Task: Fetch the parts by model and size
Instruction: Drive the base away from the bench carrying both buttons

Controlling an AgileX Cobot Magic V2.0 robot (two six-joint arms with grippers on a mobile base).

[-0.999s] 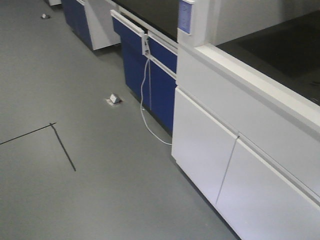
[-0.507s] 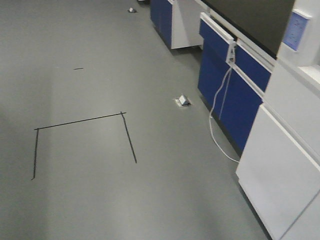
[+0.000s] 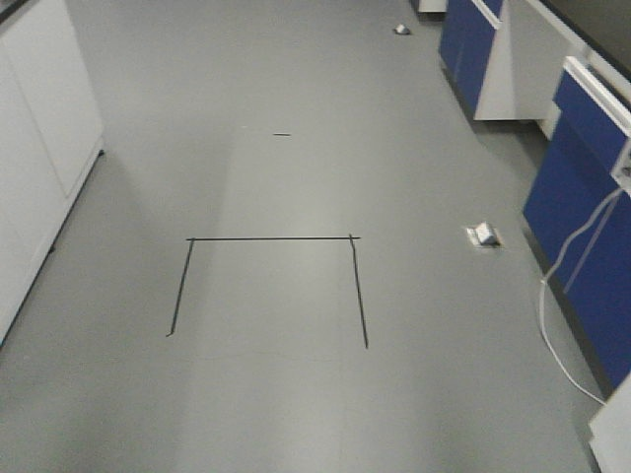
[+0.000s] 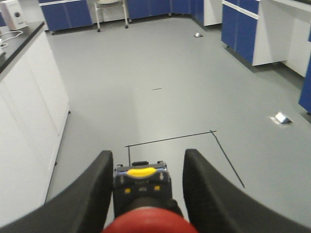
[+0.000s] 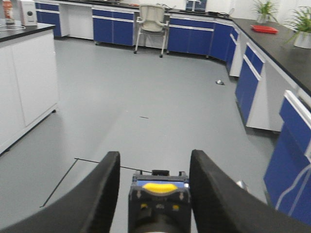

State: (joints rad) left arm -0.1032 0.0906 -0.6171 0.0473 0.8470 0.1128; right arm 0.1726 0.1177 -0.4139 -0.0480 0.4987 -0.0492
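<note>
In the left wrist view my left gripper (image 4: 146, 156) hangs over the grey floor, shut on a push-button switch (image 4: 142, 187). The switch has a red cap (image 4: 148, 224) and a dark block with a yellow insert, which lies against the left finger (image 4: 92, 194). In the right wrist view my right gripper (image 5: 155, 155) is shut on a second switch (image 5: 159, 199) with the same dark block and yellow insert. That block rests against the right finger (image 5: 214, 194), and its cap is hidden below the frame edge. Neither gripper appears in the front view.
A black tape outline (image 3: 271, 238) marks the floor ahead. A floor socket (image 3: 483, 235) sits to its right, near blue cabinets (image 3: 582, 197) with a hanging white cable (image 3: 567, 286). White cabinets (image 3: 39, 148) stand on the left. A chair (image 5: 152, 22) stands at the far wall.
The front view has swung left. The white and blue cabinets slid off to the right, the tape outline came to the centre, and a white cabinet appeared on the left.
</note>
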